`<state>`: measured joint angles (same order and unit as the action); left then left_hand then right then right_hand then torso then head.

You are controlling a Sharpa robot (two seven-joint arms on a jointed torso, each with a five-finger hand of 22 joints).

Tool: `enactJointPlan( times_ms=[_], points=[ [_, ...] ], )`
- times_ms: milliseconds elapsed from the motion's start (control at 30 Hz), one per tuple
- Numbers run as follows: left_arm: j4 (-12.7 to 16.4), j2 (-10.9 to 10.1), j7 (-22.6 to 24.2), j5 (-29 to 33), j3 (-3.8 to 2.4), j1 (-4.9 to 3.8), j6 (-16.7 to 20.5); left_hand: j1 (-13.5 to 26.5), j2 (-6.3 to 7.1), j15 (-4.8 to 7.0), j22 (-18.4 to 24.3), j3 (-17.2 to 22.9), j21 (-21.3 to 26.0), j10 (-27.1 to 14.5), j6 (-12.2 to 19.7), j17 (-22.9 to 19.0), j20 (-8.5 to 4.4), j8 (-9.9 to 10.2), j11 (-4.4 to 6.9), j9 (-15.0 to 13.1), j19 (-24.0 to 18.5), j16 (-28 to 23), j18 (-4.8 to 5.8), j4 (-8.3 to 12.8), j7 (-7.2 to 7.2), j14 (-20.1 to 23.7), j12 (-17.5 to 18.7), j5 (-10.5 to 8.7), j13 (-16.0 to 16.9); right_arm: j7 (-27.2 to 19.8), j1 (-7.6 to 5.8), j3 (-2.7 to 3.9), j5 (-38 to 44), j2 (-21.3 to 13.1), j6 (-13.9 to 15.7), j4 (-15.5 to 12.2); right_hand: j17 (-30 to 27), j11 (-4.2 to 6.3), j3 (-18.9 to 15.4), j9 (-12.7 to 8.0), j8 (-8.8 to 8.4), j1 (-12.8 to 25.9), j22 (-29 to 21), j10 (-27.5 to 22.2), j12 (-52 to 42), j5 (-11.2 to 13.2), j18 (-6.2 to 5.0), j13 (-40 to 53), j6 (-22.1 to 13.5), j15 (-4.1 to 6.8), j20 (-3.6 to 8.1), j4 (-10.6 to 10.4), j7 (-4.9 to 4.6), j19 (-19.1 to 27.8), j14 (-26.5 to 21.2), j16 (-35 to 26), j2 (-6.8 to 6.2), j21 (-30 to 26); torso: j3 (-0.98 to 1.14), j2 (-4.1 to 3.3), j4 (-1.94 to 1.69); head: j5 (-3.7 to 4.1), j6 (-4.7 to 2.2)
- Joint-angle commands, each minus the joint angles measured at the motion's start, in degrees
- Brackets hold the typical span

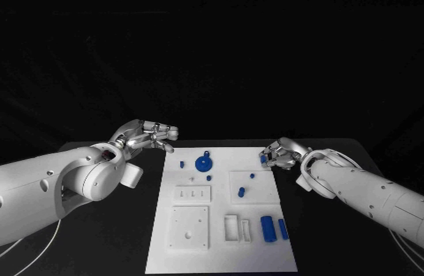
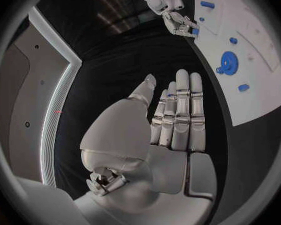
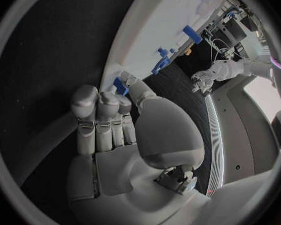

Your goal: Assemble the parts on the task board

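R hand (image 1: pixel 281 154) pinches a small blue part (image 1: pixel 263 159) at the task board's (image 1: pixel 221 251) far right edge. L hand (image 1: pixel 146 136) — fingers straight, together, holding nothing — hovers off the board's far left corner, over bare table (image 1: pixel 106 239). Blue gear (image 1: pixel 203 163) lies near far edge.

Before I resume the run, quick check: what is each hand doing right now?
Left hand: open, holds nothing, off the task board's left edge.
Right hand: pinches a small blue part at the board's right edge.
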<state>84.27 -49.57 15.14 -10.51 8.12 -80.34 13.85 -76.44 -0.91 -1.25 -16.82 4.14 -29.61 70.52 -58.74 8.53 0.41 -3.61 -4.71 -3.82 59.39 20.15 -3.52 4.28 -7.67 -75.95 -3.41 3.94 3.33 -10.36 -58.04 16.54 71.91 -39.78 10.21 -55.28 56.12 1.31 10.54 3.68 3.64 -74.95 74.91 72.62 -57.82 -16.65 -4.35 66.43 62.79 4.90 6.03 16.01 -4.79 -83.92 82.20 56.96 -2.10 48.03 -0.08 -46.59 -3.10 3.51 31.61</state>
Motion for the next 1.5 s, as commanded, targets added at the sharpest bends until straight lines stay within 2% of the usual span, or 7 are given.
enactJointPlan(
  times_ms=[33, 267, 833, 1033, 1233, 1433, 1500],
  points=[
    [-0.1, 0.2, 0.2, -0.4, -0.04, -0.02, -1.0, 0.1, -0.03, -0.05, -0.1, 0.3, -0.1, -0.3, 0.2, 0.0, -0.15, 0.0, -0.06, 0.1, 0.0, -0.2, 0.36, 0.0, -0.08, 0.0, -0.1, 0.12, 0.1, -0.3, 0.07, 0.02, 0.9, 0.2, -0.5, 0.1, 0.1, -0.17, 1.0, -0.1, -0.12, 0.5, 6.0, 0.3, -0.3, 0.9, 0.64, 0.1, 0.8, 0.1, 0.2, 0.0, -0.09, -2.2, 0.2, 0.3, 0.5, 0.4, -0.04, -0.05, 0.1, 0.05, 0.09],
    [-0.7, 0.7, 0.2, -0.5, -0.02, 0.18, -1.2, 0.2, -0.1, -0.06, -0.1, 0.4, -0.1, -0.4, 0.2, 0.0, -0.14, 0.0, -0.07, 0.1, 0.0, -0.2, 0.36, -0.1, -0.08, 0.0, -0.1, 0.14, 0.1, -0.5, 0.16, 0.02, 1.1, 0.2, 0.8, 0.3, 0.7, -0.37, 3.1, 0.1, -0.08, 1.1, 6.1, 0.5, -0.7, 2.1, 0.51, 0.3, 4.0, -0.02, 0.07, -0.4, -0.02, -2.3, 0.4, 0.8, 0.91, 1.0, -0.04, -0.04, 0.18, 0.15, 0.23],
    [-0.8, 0.8, 0.1, -0.5, -0.02, 0.29, -1.3, 0.2, -0.23, 0.03, -0.1, 0.5, -0.1, 0.6, 0.1, 0.0, -0.19, -0.1, 0.19, 0.1, 0.0, -0.2, 0.4, 0.0, 0.02, 0.0, -0.2, 0.12, 0.1, -0.3, 0.23, 0.03, 1.4, 0.0, 3.7, -0.7, 1.3, -0.14, 4.6, 0.1, -0.07, 1.2, 6.1, 0.8, -1.0, 3.1, 0.51, 0.5, 5.3, 0.17, 0.25, -0.7, 0.34, -2.4, 0.5, 1.1, 0.91, 1.5, 0.07, 0.11, 0.2, -0.12, 0.16],
    [-1.0, 0.9, -0.7, -1.4, -0.04, 0.25, -1.6, 0.4, -0.87, 0.7, -0.3, 0.8, -0.5, 4.4, -3.3, 0.3, -0.69, -0.2, 1.57, 0.0, 0.2, 0.4, 0.71, -0.2, 1.33, -0.6, -0.3, 0.12, 0.1, 0.9, -0.14, 0.12, 2.1, -1.2, 5.2, -3.6, 1.7, -0.07, 4.7, 0.1, -0.04, 1.1, 6.2, 1.1, -1.2, 3.5, 0.48, 0.6, 5.8, 0.21, 0.29, -0.7, 0.45, -2.5, 0.5, 1.5, 0.96, 1.9, 0.07, 0.42, 0.52, -0.34, -0.07],
    [-1.8, 1.5, -3.0, -2.7, -0.08, 0.06, -1.4, 1.2, -1.01, 2.36, -1.8, 0.4, -2.9, 9.7, -5.1, 3.1, -2.47, 0.0, 3.3, 0.0, 2.3, 5.0, 1.36, -0.4, 2.2, -3.0, -0.3, 0.03, 0.2, 3.0, -0.94, 0.27, 3.2, -2.0, 6.4, -7.0, 1.9, 0.02, 4.9, 0.1, -0.08, 1.2, 6.2, 1.1, -1.3, 3.8, 0.36, 0.7, 6.1, 0.26, 0.33, -0.7, 0.54, -2.5, 0.6, 1.5, 0.91, 2.0, 0.02, 0.99, 0.81, -0.62, -0.17],
    [-2.6, 2.9, -9.8, -5.3, -0.09, -0.69, -0.8, 2.4, -1.12, 4.25, -5.0, -1.3, -7.5, 15.7, -5.7, 8.6, -4.49, -0.1, 5.02, 0.0, 4.0, 13.0, 1.91, -1.7, 2.94, -4.3, -0.8, -0.42, 0.6, 6.3, -1.78, 0.31, 5.3, -2.0, 5.9, -11.7, 1.9, 0.03, 4.9, 0.1, -0.06, 1.3, 6.2, 1.2, -1.3, 4.0, 0.31, 0.7, 6.2, 0.27, 0.33, -0.8, 0.58, -2.5, 0.6, 1.4, 0.78, 2.1, -0.12, 2.04, 1.13, -0.95, -0.16],
    [-2.8, 3.5, -12.6, -6.3, -0.08, -1.07, -1.4, 3.5, -1.06, 4.85, -6.4, -2.5, -9.5, 16.1, -6.4, 10.4, -5.09, 0.0, 5.58, 0.0, 4.4, 15.9, 1.94, -2.7, 3.44, -4.7, -4.0, -0.52, 1.4, 7.6, -1.95, 0.31, 6.1, -1.6, 5.7, -13.1, 1.9, 0.04, 4.8, 0.1, -0.06, 1.4, 6.2, 1.2, -1.3, 4.1, 0.29, 0.7, 6.2, 0.27, 0.33, -0.8, 0.6, -2.5, 0.5, 1.4, 0.68, 2.0, -0.19, 2.44, 1.25, -1.24, -0.06]
  ],
)
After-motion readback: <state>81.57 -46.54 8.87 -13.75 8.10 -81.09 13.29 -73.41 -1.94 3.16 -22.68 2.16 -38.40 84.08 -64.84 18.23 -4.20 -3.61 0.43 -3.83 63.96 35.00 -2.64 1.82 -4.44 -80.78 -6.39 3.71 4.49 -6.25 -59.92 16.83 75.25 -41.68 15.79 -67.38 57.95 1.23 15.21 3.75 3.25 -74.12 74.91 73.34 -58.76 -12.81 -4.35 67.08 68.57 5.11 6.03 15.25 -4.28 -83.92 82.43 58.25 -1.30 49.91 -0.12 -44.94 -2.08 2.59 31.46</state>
